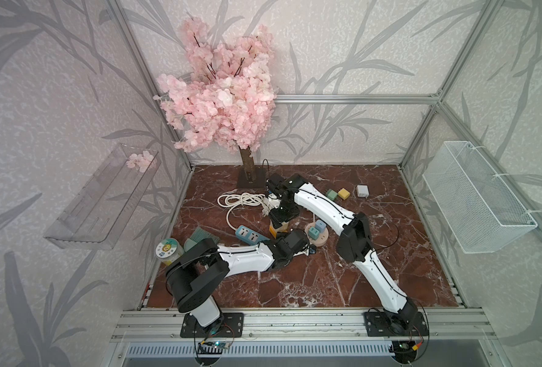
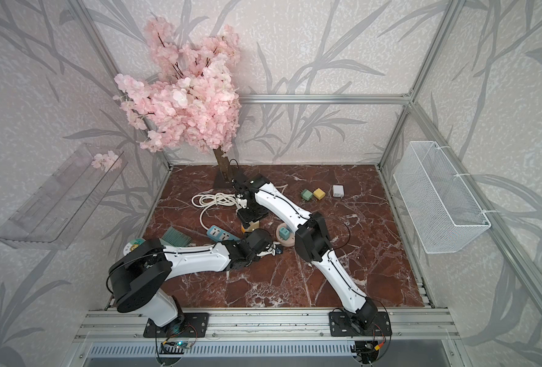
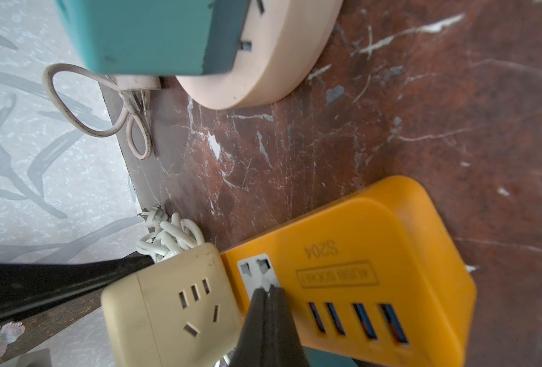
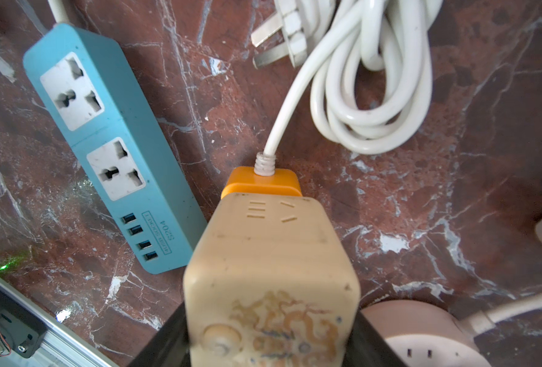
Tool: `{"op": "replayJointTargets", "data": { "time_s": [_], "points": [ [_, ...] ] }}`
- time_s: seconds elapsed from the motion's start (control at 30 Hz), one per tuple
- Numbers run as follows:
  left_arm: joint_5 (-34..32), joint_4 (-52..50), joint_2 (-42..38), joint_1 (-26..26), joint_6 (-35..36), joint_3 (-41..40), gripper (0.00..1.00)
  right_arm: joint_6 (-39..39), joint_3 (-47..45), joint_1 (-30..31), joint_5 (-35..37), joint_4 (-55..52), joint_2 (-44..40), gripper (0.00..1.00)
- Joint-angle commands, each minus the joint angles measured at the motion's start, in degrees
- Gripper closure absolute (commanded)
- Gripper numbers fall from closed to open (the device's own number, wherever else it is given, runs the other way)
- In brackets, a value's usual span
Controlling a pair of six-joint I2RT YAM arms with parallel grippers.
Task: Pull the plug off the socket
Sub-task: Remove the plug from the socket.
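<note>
**Right gripper (image 4: 268, 340) clamps the beige plug (image 4: 269, 270) seated in the orange socket strip (image 4: 261, 182), while the left gripper (image 3: 268, 295) pins that strip.**
The beige plug stands on the strip's top face at its cord end, so the way out is probably straight up, across the strip's long axis. The right jaws squeeze the plug's two sides from above. The left fingers, pressed together, rest on the strip's free outlet just beside the plug. The marble table (image 4: 422, 222) looks smooth, so the strip may slide or lift. A blue strip (image 4: 104, 143) lies just beside the orange one, a pink round socket (image 3: 263, 73) is near its other side, and a white cord (image 4: 374, 95) is coiled beyond its cord end.
</note>
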Motion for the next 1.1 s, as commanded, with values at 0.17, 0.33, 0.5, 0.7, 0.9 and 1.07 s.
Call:
{"op": "replayJointTargets", "data": {
  "time_s": [0.17, 0.33, 0.5, 0.7, 0.9, 1.07],
  "points": [
    [8.1, -13.0, 1.7, 0.3, -3.3, -1.9, 1.0, -1.9, 5.3, -0.2, -6.6, -4.8, 0.4, 1.0],
    [8.8, -13.0, 2.0, 0.6, -3.6, -2.7, 1.0, -1.4, 4.1, -0.7, -8.4, -4.1, -0.2, 1.0],
    [11.4, -14.5, 1.9, 1.5, -4.8, -2.6, 1.0, -0.4, 4.0, 0.2, 1.0, -4.9, -1.7, 1.0],
    [15.3, -16.8, 2.3, 2.7, -5.6, -2.1, 1.0, -2.0, 4.6, 5.0, 18.6, -7.2, -2.5, 1.0],
    [15.7, -16.8, 3.2, 2.7, -5.5, -2.3, 1.0, -2.1, 10.1, 5.7, 22.1, -11.6, 1.5, 1.0],
    [16.2, -16.8, 3.3, 2.7, -5.5, -2.7, 1.0, -1.5, 10.3, 3.3, 11.0, -9.3, 0.5, 1.0]
  ]
}}
